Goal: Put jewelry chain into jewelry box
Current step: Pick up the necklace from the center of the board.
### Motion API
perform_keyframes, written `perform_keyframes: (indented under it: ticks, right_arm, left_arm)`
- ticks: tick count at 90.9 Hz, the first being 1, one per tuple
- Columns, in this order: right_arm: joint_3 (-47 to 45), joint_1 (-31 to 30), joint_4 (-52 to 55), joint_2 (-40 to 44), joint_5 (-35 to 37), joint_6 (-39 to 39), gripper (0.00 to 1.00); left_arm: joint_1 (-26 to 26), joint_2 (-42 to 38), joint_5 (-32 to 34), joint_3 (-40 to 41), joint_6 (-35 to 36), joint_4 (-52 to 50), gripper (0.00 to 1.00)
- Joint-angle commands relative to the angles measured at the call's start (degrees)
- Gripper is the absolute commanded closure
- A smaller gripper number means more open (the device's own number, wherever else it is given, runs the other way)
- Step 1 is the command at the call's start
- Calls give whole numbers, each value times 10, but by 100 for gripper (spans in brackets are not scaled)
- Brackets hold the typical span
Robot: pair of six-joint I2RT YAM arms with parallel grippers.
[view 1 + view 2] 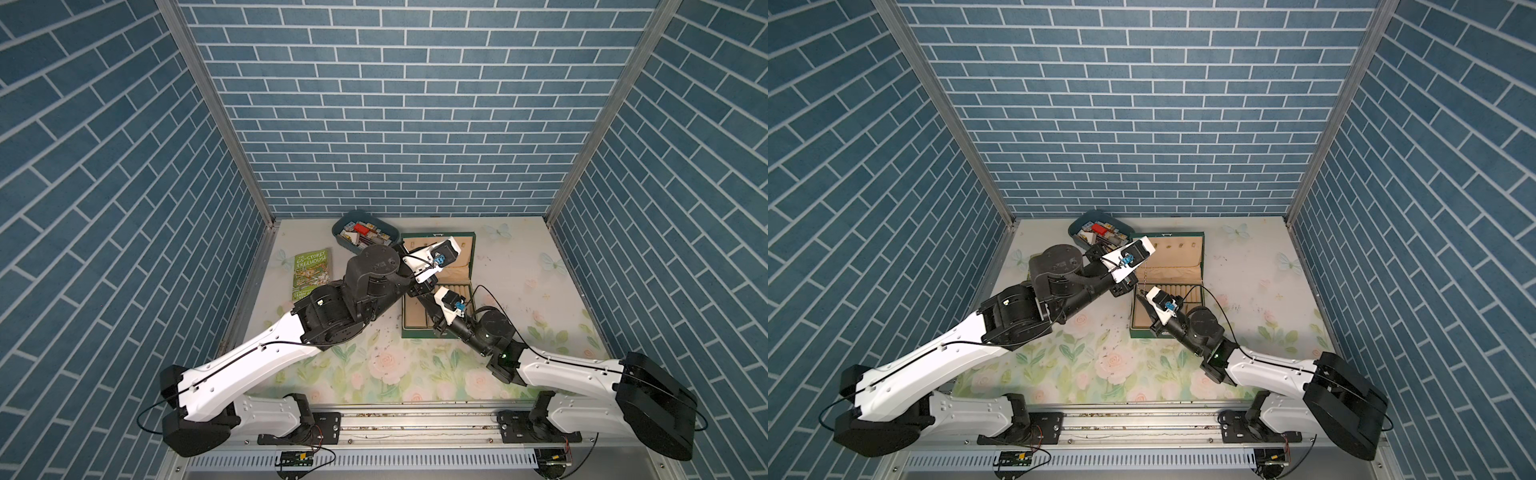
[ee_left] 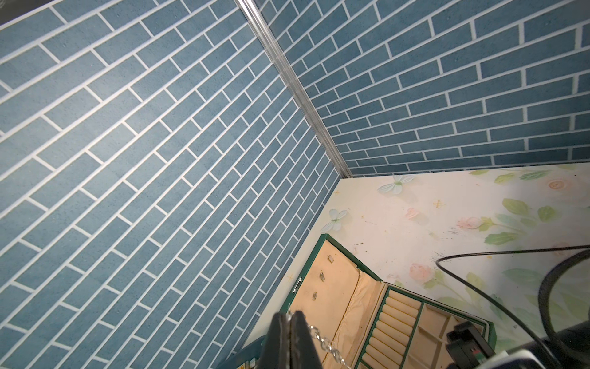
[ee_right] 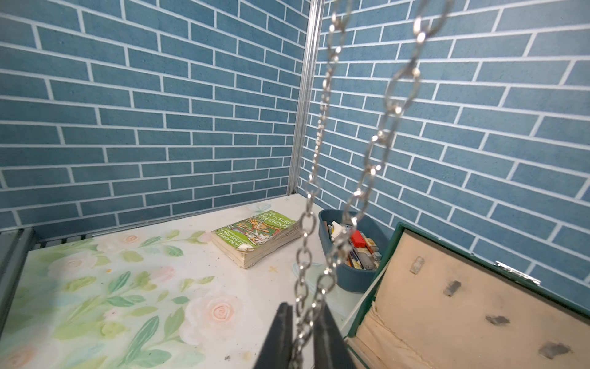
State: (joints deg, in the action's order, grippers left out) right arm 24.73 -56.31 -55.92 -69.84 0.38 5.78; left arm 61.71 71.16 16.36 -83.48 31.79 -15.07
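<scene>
In a top view the jewelry chain [image 1: 1145, 277] is shown as a thin line over the left side of the open jewelry box [image 1: 1142, 333], which stands by the desk's [image 1: 540, 299] far edge. The grips are shown only in the wrist views.

In the left wrist view, the left gripper [image 2: 290, 314] is seen pressed together on the chain's upper end, above the ring rolls [image 2: 392, 329]. In the right wrist view, the right gripper [image 3: 303, 308] is seen lower down. Its fingers are set narrow, with both strands pinched between them.

A book [image 3: 258, 236] is seen near the left edge. A tub [image 3: 344, 278] of small items sits just beside the lid. Bare floral surface is seen to the right of the box and along the near edge.
</scene>
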Motion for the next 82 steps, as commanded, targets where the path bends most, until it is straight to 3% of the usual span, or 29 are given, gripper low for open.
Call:
perform_keyframes:
  ticks: [1, 9, 49, 61, 72, 82]
  right_arm:
    - [18, -4, -15, 0, -9, -2, 94]
    - [17, -5, -11, 3, -13, -2, 100]
    - [12, -6, 5, 17, -16, -3, 100]
    - [21, -6, 19, 28, -16, -12, 56]
    - [19, -6, 20, 50, 5, -23, 39]
    - [18, -6, 60, 89, 25, -20, 33]
  left_arm:
    - [5, -10, 7, -2, 3, 11, 100]
    - [6, -11, 8, -2, 3, 11, 100]
    - [11, -14, 14, -10, 6, 17, 100]
    - [14, -14, 15, -1, 4, 15, 100]
    - [16, -18, 22, 14, 2, 15, 100]
    - [16, -25, 33, 32, -2, 20, 100]
